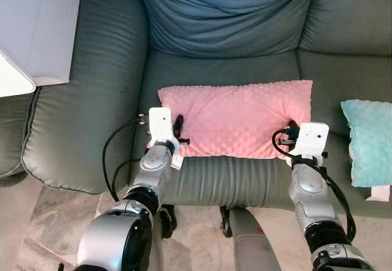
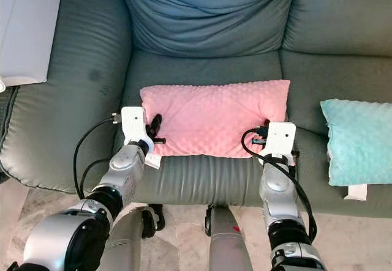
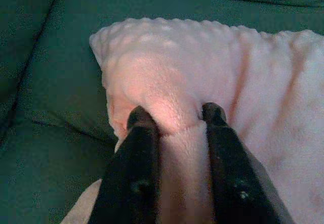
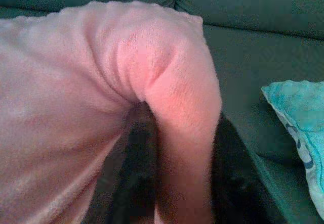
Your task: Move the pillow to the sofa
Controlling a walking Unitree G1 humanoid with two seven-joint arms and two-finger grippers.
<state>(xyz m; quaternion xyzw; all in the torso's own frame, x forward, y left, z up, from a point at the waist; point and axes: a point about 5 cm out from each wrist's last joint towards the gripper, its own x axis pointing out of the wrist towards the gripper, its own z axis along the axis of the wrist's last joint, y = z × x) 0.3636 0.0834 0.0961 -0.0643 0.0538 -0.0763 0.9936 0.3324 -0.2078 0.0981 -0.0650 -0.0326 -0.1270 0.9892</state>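
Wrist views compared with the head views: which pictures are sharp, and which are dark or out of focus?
Left eye view: bright, even light, sharp on the pink dotted fleece pillow and grey-green leather sofa. Left wrist view: dimmer, greenish; the left pincer soft but readable, pinching a fold of pillow. Right wrist view: darkest and most blurred; the right pincer is dark but visible, its fingers on either side of the pillow's edge; the turquoise cushion is soft.
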